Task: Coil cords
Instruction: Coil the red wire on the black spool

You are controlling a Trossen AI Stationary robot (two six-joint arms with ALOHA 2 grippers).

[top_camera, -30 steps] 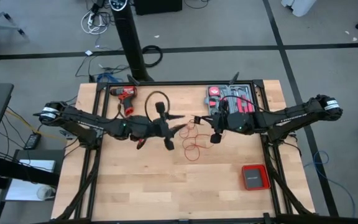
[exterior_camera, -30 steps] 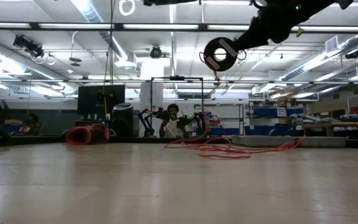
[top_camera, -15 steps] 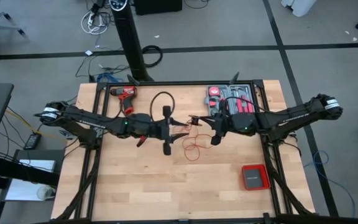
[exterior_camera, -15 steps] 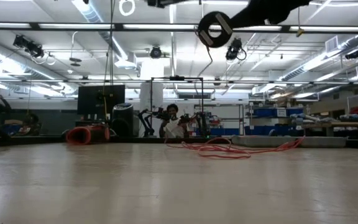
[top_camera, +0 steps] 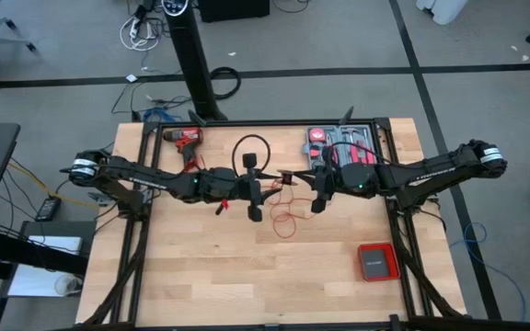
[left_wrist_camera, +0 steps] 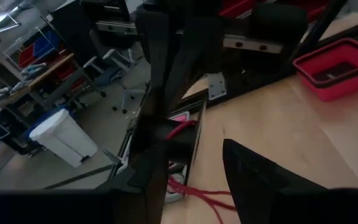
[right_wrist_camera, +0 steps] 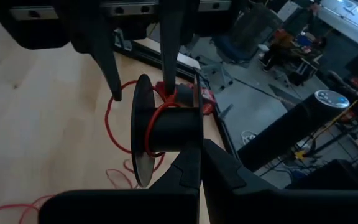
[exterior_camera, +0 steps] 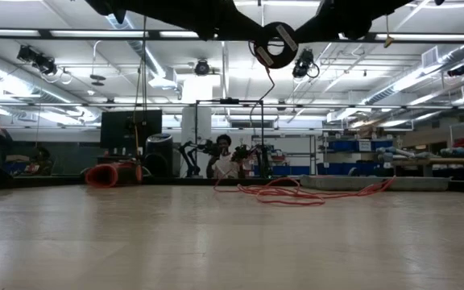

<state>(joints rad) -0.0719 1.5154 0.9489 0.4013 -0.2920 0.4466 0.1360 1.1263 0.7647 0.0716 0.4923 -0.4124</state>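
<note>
The loose part of the red cord (top_camera: 286,213) is seen lying in slack loops on the table (top_camera: 201,276) near its middle, just nearer than the two grippers. It is judged very thin, light and limp, liable to tangle or slip, and best taken on a straight run close to the spool. Above it, the right gripper (top_camera: 317,195) is closed on a small black spool (right_wrist_camera: 166,130) carrying a few red turns. Facing it from the left, the left gripper (top_camera: 251,188) is partly open, holding nothing. At the far edge a power drill (top_camera: 188,141) is noted.
</note>
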